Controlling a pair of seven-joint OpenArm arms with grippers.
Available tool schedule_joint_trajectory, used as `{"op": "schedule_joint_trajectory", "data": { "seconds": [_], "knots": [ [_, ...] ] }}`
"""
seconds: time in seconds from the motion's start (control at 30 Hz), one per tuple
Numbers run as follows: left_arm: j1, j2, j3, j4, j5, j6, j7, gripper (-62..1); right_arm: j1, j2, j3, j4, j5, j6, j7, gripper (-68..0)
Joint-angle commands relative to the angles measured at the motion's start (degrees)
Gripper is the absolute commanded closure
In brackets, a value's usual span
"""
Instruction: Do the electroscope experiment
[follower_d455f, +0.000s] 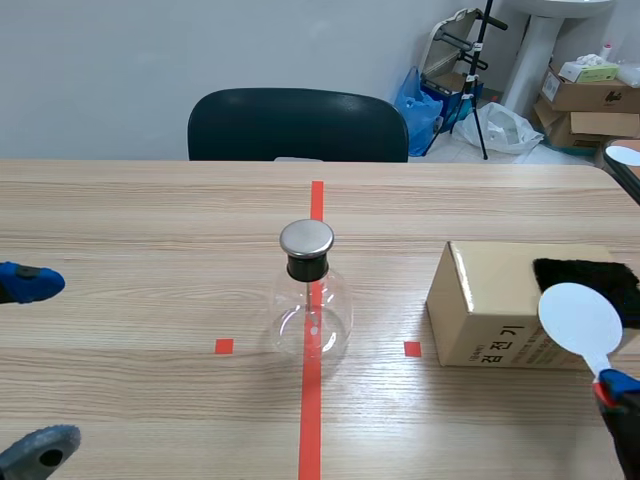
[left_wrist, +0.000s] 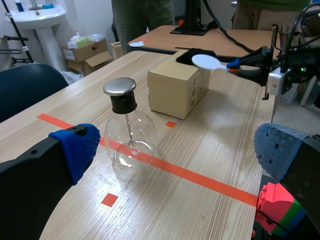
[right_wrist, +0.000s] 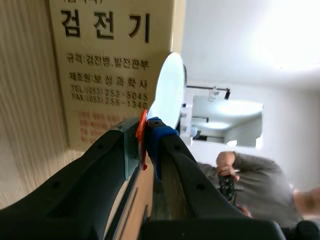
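A pale wooden desk (follower_d455f: 150, 250) runs back to a dark chair (follower_d455f: 297, 125) standing behind its far edge, with a plain grey wall (follower_d455f: 150, 50) beyond. In the far right corner are a white pedestal sink (follower_d455f: 535, 50), stacked cardboard boxes (follower_d455f: 590, 95), a blue bag (follower_d455f: 415, 100), a white plastic bag (follower_d455f: 505, 125) and a thin black stand (follower_d455f: 478, 70)

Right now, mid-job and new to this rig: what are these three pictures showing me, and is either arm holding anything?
Two robot arms work at a wooden table. The wide picture looks out from between them; the other two come from a camera on each wrist. In the middle stands a glass flask with a metal cap, the electroscope. Beside it a cardboard box carries a black fuzzy piece. The left gripper is open and empty; the right gripper is shut on a white disc paddle.
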Motion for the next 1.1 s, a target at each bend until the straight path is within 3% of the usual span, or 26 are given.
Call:
{"op": "schedule_joint_trajectory", "data": {
  "seconds": [0.0, 0.03, 0.07, 0.13, 0.17, 0.27, 0.3, 0.4, 0.43, 0.53, 0.67, 1.07],
  "knots": [
    [0.1, 0.0, -0.6, 0.7, -0.5, -0.5, -0.8, -62.3, -0.4, 0.4, 0.7, 0.5, 1.6, -3.1, -7.7, -1.0],
    [0.1, 0.0, -0.6, 0.7, -0.5, -0.5, -0.8, -62.3, -0.4, 0.4, 0.8, 0.5, 0.8, -3.1, -9.4, -1.0],
    [0.1, 0.0, -0.6, 0.7, -0.5, -0.5, -0.8, -62.3, -0.4, 0.4, 0.9, 0.5, -0.1, -3.1, -7.7, -1.1],
    [0.1, 0.0, -0.6, 0.7, -0.5, -0.5, -0.8, -62.3, 0.1, 0.4, 0.7, 0.5, -0.4, -3.1, 0.0, -1.1],
    [0.1, 0.0, -0.6, 0.7, -0.5, -0.5, -0.8, -62.3, 0.3, 0.3, 0.7, 0.5, -0.3, -3.1, 0.7, -1.0],
    [0.0, 0.0, -0.6, 0.7, -0.5, -0.5, -1.0, -62.3, 0.0, 0.2, 0.7, 0.5, 0.8, -3.1, -8.8, -1.0],
    [0.0, 0.0, -0.6, 0.7, -0.5, -0.5, -1.0, -62.3, 0.0, 0.3, 0.7, 0.5, 0.5, -3.1, -9.4, -1.0],
    [0.0, 0.0, -0.6, 0.7, -0.5, -0.5, -1.0, -62.3, 0.4, 0.2, 0.7, 0.5, -0.2, -3.1, -3.6, -1.0],
    [0.0, 0.0, -0.6, 0.7, -0.5, -0.5, -1.0, -62.3, 0.4, 0.2, 0.7, 0.5, -0.1, -3.1, -4.0, -1.0],
    [0.0, 0.0, -0.6, 0.7, -0.5, -0.5, -1.0, -62.3, 0.4, 0.3, 0.7, 0.5, 0.2, -3.1, -11.7, -1.0],
    [0.0, 0.0, -0.6, 0.7, -0.5, -0.5, -1.0, -62.3, 0.8, 0.3, 0.7, 0.5, -1.1, -3.1, -8.7, -1.0],
    [0.0, 0.0, -0.6, 0.7, -0.5, -0.5, -0.7, -62.3, 0.9, 0.6, 0.7, 0.5, -2.6, -3.1, -8.5, -1.0]
  ]
}}
